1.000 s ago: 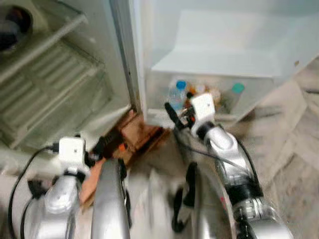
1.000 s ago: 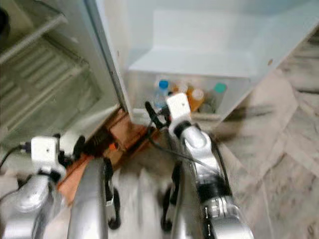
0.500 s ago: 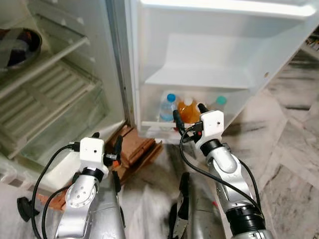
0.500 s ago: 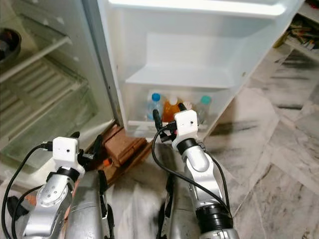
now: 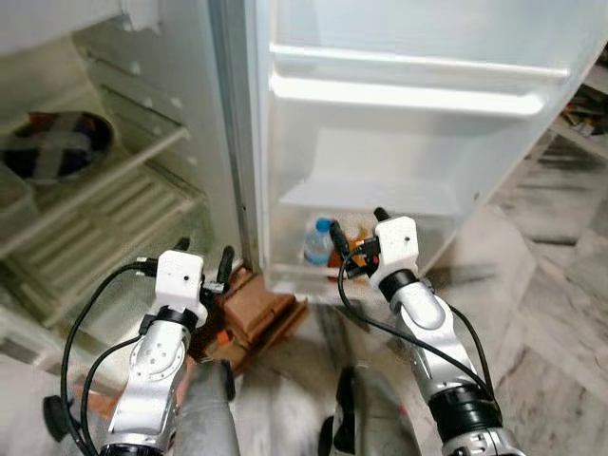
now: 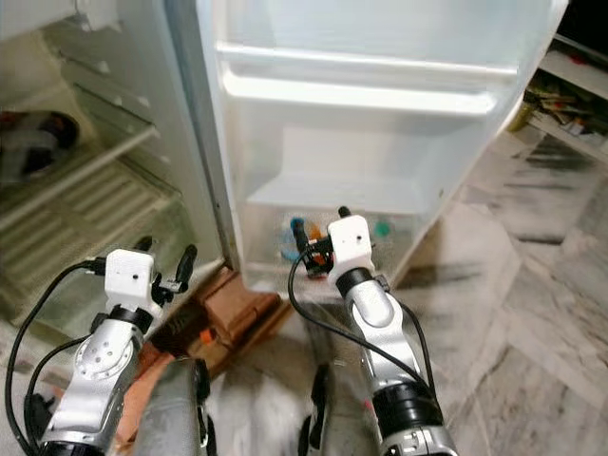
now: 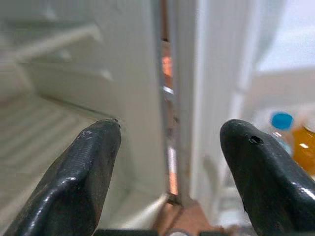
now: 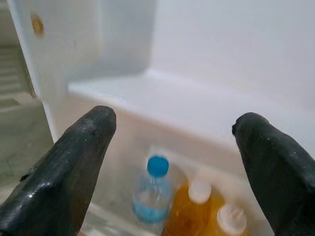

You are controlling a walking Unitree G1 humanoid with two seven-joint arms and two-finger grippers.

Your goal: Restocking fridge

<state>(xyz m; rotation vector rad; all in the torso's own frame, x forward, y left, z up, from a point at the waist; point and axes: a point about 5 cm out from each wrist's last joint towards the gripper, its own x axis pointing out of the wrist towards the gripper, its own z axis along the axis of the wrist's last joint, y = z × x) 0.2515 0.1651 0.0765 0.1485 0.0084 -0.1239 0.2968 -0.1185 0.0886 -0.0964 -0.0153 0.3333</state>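
The fridge door stands wide open, and both arms reach up toward it.

Nearest, down low, the left gripper is held up just in front of the hinge edge of the door. Its two black fingers are spread wide apart and hold nothing. Under it, at the foot of the door, lies a brown block on the floor.

The right gripper is held up close to the bottom shelf of the door. Its fingers are spread wide too, with nothing between them.

Just past that gripper, in the bottom door shelf, stand the bottles. A clear water bottle with a blue cap stands nearest the hinge side. Beside it are two orange bottles with white caps, touching each other. A teal cap shows further along the same shelf, away from the hinge.

Above the bottles is a white door shelf, and higher still a long white rail.

On the other side of the hinge is the inside of the fridge. A dark bowl sits on a wire shelf there, well apart from the door.
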